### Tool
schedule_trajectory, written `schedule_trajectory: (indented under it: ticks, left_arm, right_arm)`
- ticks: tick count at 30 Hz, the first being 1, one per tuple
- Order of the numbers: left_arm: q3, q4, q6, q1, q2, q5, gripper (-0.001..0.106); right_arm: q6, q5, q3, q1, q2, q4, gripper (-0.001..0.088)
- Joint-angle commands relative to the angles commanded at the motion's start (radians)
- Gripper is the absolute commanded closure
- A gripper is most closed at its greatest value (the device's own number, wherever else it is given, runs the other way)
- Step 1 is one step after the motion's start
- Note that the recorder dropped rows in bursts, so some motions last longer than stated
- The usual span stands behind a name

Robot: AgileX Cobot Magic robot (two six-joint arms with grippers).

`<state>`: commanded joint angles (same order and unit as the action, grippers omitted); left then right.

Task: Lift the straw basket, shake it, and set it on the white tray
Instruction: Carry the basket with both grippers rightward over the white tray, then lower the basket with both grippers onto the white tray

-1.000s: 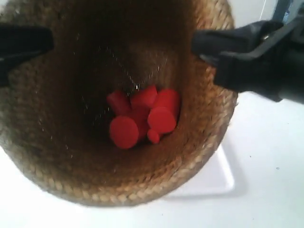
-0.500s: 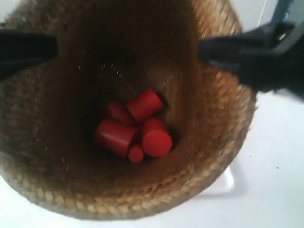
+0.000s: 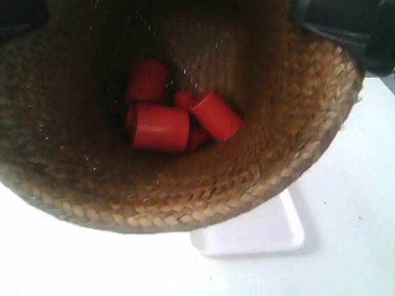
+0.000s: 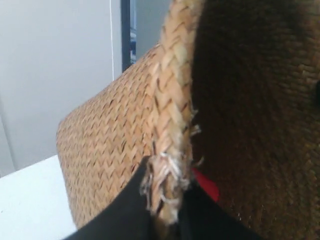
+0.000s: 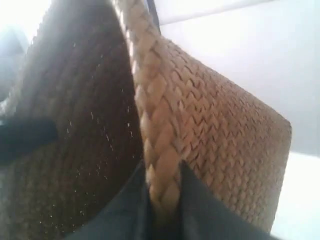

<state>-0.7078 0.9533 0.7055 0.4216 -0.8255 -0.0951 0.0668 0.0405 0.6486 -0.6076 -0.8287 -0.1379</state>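
While aloft, straw basket [image 3: 296, 123] over tray [image 3: 259, 237].

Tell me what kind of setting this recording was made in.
Probably an indoor lab or test bench: a white tabletop, a plain pale wall in the left wrist view, and only staged-looking props, a straw basket holding red cylinders and a white tray.

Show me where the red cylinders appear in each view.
Exterior: the red cylinders lie on the floor of the basket, near the picture's centre.
Left wrist: only a red sliver, inside the rim beside the left gripper.
Right wrist: not in it.
Shared landmark: the braided rim, in all three.
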Motion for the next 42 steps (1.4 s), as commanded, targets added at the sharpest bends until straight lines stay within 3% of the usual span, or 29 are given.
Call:
schedule_trajectory:
  ticks: [4,7,10,14,20,26,32,36,39,42]
  left_arm:
    - [-0.080,0.012,0.011,0.000,0.057,-0.122,0.105]
    - [-0.087,0.007,0.104,0.000,0.099,-0.078,0.105]
    - [0.011,0.069,0.071,0.000,0.021,0.028,0.105]
    - [-0.028,0.059,0.090,0.000,0.018,-0.067,0.105]
    - [-0.108,0.057,0.077,0.000,-0.016,0.011,0.105]
    - [-0.221,0.057,0.067,0.000,-0.206,0.021,0.105]
    - [-0.371,-0.035,0.044,-0.002,-0.383,0.018,0.105]
    - [-0.431,-0.129,0.040,-0.053,-0.453,-0.005,0.105]
    - [-0.439,-0.274,0.030,-0.120,-0.477,-0.058,0.105]
    - [-0.451,-0.352,-0.105,-0.211,-0.479,-0.166,0.105]
  right_arm:
    - [0.075,-0.131,0.066,-0.020,0.093,-0.036,0.0868]
    - [0.005,-0.101,0.069,-0.022,0.173,-0.003,0.0868]
    - [0.006,-0.060,-0.049,0.007,0.083,-0.005,0.0868]
    - [0.116,-0.243,-0.011,0.009,0.058,-0.038,0.0868]
    - [0.179,-0.396,0.174,0.011,0.037,0.006,0.0868]
    - [0.301,-0.641,0.388,0.054,-0.196,0.278,0.0868]
    - [0.282,-0.942,0.569,0.150,-0.387,0.399,0.0868]
    - [0.224,-1.001,0.632,0.222,-0.416,0.405,0.0868]
    - [0.180,-1.031,0.673,0.274,-0.416,0.405,0.0868]
    - [0.141,-1.073,0.705,0.311,-0.416,0.405,0.0868]
